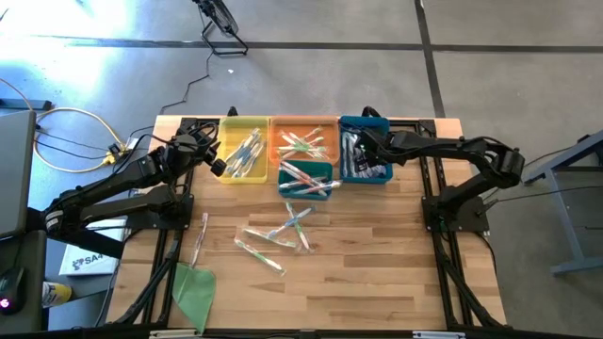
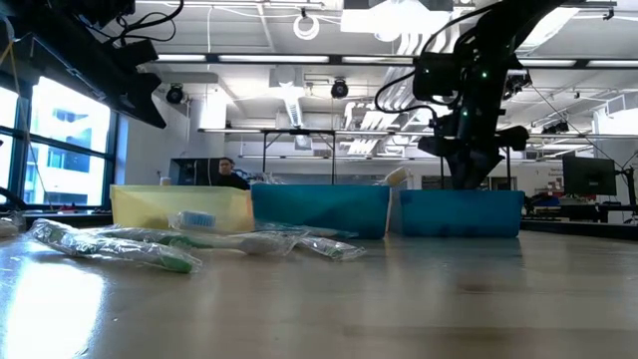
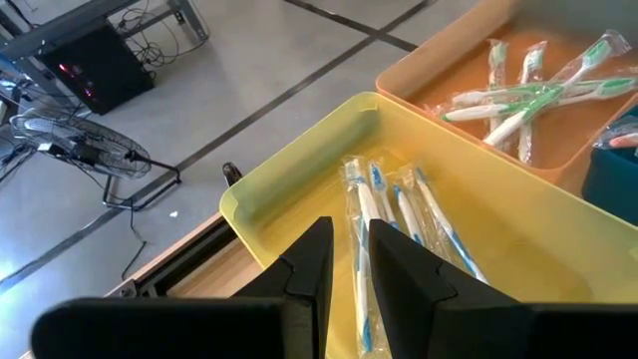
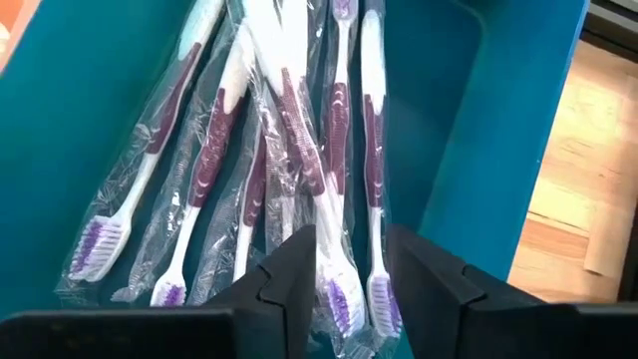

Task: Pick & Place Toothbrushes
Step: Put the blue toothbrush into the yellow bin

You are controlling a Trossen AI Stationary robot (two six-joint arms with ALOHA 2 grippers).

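Right wrist view: right gripper [image 4: 351, 261] fingers apart above purple toothbrushes [image 4: 289, 130] in blue bin [image 4: 469, 120]; left's unclear.

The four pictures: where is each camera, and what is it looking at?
High view: above the table, looking straight down at the wooden table and both dark arms.
Low view: at tabletop height, looking level across at the bins; an arm comes down from above.
Left wrist view: on the left arm, over the yellow plastic bin; left gripper shows.
Right wrist view: on the right arm, over the blue plastic bin; right gripper shows.
Shared: the high view also shows both bins.
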